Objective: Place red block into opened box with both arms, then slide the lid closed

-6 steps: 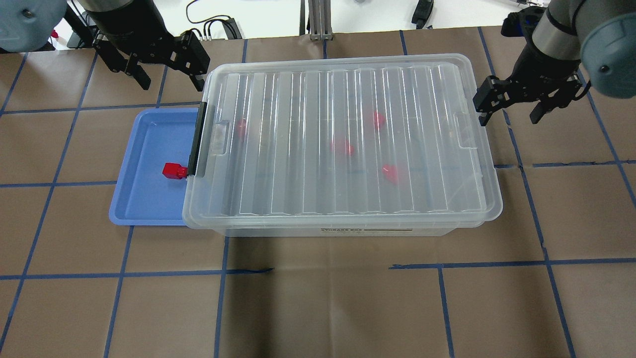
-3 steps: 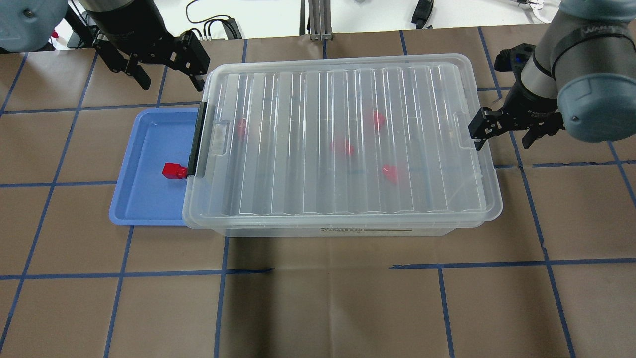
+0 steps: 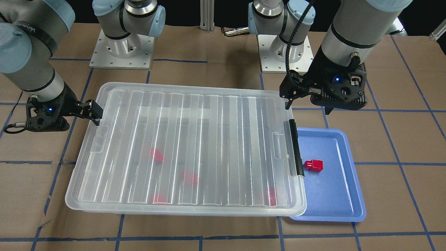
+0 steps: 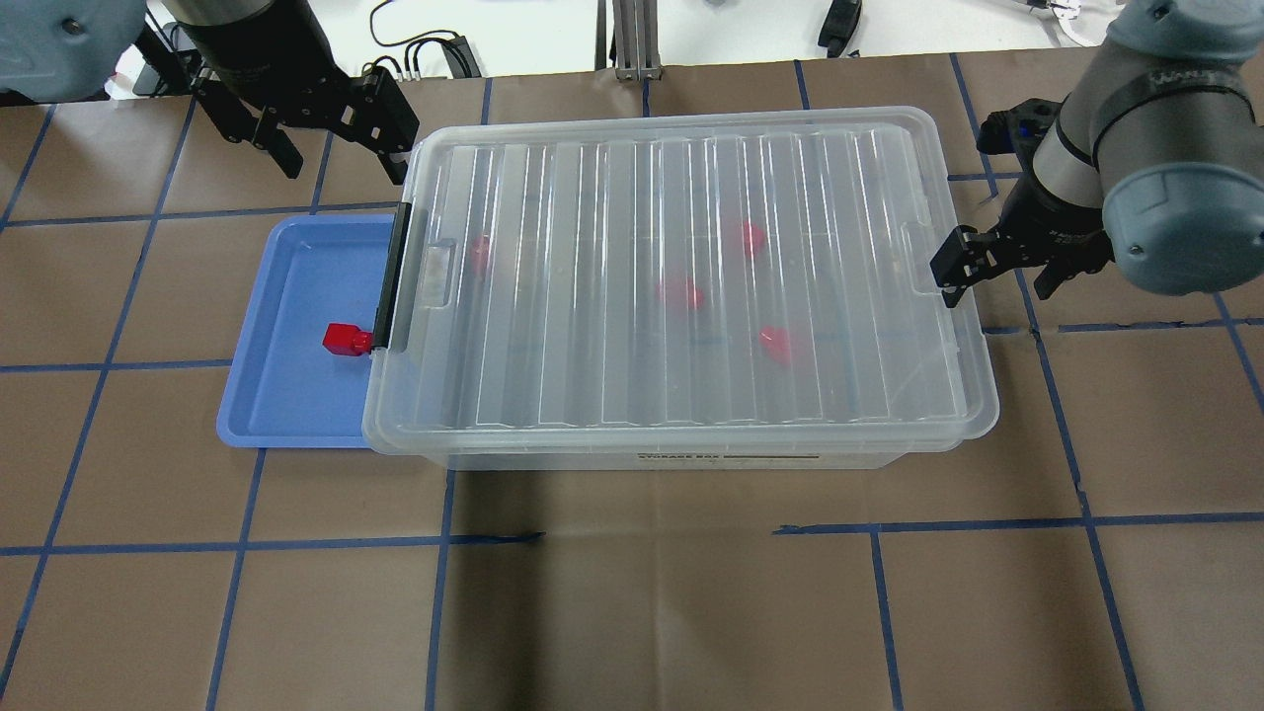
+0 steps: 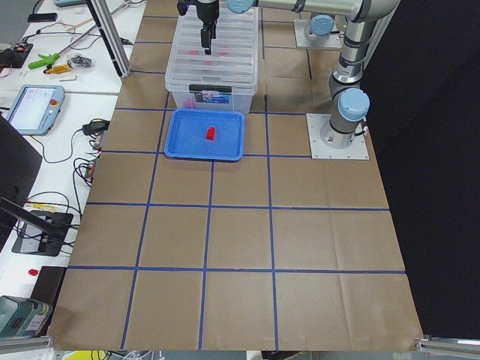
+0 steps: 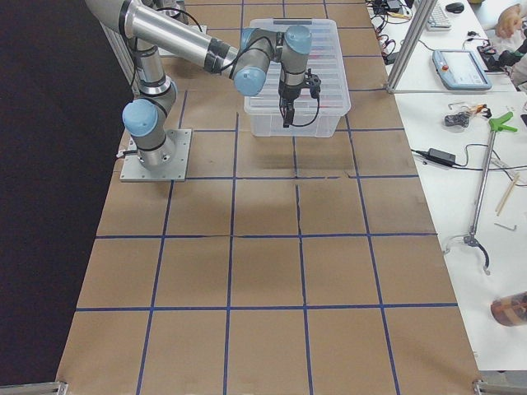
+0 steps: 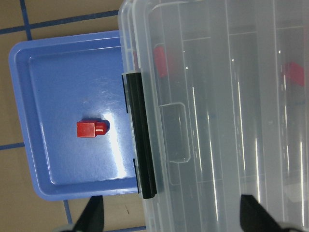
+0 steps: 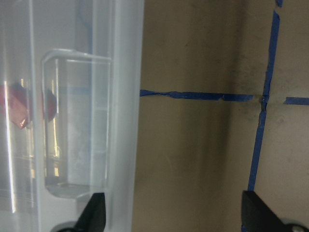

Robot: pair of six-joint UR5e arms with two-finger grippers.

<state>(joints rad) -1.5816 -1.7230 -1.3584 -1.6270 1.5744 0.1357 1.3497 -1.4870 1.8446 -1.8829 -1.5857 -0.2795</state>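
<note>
Brown table [image 4: 632,612], red block [image 4: 346,339] apart from left claw [image 4: 344,168]

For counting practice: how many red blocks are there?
5. One block lies on the tray. Four show blurred under the lid, in the box: left, centre, far right, near right. Others may be hidden.

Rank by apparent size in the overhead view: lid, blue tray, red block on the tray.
1. lid
2. blue tray, one edge hidden by the lid
3. red block
</note>
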